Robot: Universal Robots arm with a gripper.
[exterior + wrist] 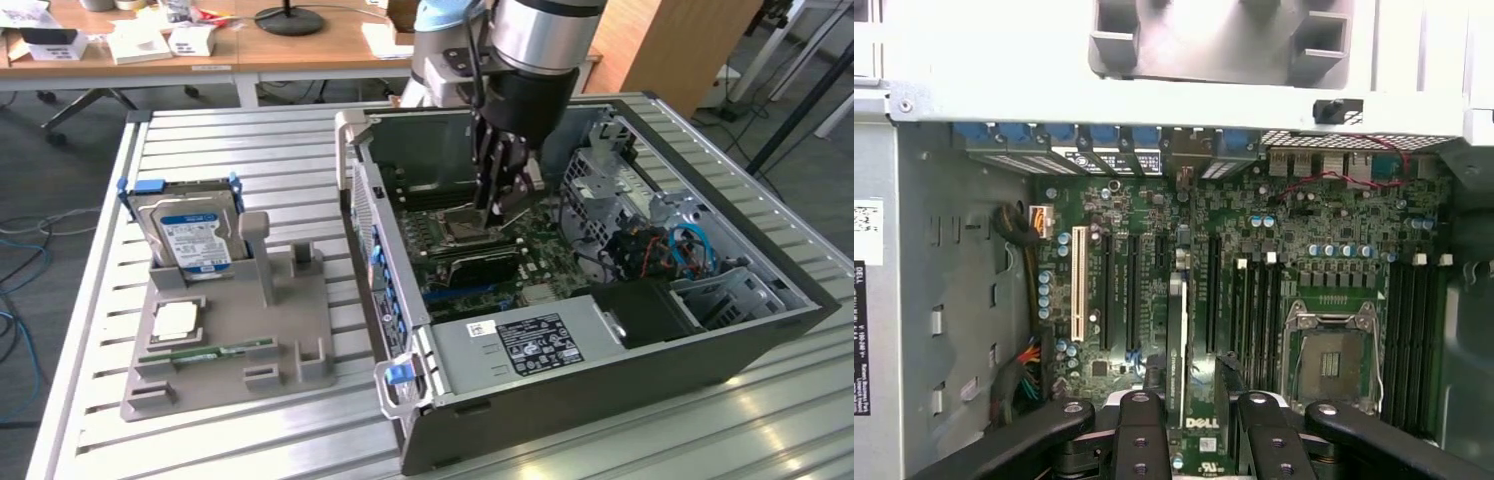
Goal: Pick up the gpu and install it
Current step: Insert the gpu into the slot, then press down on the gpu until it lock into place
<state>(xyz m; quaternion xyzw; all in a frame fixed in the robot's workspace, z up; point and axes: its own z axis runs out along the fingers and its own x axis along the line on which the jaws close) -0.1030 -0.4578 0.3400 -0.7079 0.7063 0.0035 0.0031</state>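
- Gpu (1176, 345) stands on edge below the gripper's (1191, 405) fingers, a thin dark board seen edge-on, over the long black expansion slots of the motherboard (1254, 250) inside the computer case (747, 345); whether it is seated in a slot cannot be told.
- White "DELL" lettering reads on a green patch just beside the card's near end, at the fingers.
- Jaws are part open above the gpu, the black ribbed fingers (1139, 440) not gripping the card, with bolt heads along them.
- In the exterior view the gripper (501, 205) reaches down from a silver-and-black wrist into the open case, over the motherboard.
- The motherboard is green and crowded: one white slot (1078, 283) among the black ones, a square metal CPU socket (1332, 352), blue capacitors, and red wires near the rear ports.
- The case is grey sheet metal; a boxy silver power supply (527, 350) at its near end bears a black-and-white label too small to read.
- A grey moulded fixture (234, 345) at the exterior view's left holds an upright hard drive (190, 228) with a blue-white label, a square chip (176, 322) and a narrow green RAM stick (207, 351).
- All rest on a ribbed aluminium table (200, 140).
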